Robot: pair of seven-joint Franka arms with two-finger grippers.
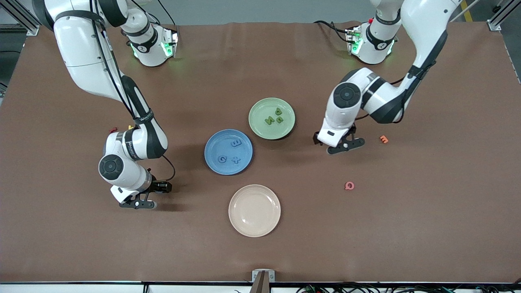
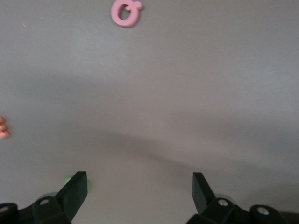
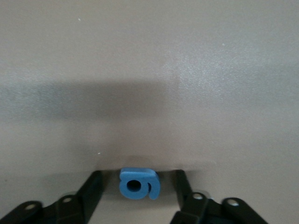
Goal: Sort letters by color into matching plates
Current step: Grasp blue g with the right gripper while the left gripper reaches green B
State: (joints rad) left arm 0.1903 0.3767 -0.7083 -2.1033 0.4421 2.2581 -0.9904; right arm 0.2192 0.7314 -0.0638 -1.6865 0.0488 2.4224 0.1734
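A blue letter (image 3: 138, 184) lies on the table between the fingers of my right gripper (image 3: 138, 179), which stands open around it with a gap on each side. In the front view this gripper (image 1: 151, 196) is down at the table toward the right arm's end, and the letter is hidden under it. The blue plate (image 1: 215, 148) holds three blue letters (image 1: 235, 143). Three green letters (image 1: 278, 111) lie in the pale green plate (image 1: 262, 108). My left gripper (image 1: 345, 146) (image 2: 138, 186) hangs open over bare table beside the green plate, with nothing between its fingers.
A cream plate (image 1: 254, 221) sits nearest the front camera. A pink letter (image 1: 349, 186) (image 2: 126, 12) and an orange letter (image 1: 383, 139) lie toward the left arm's end of the brown table.
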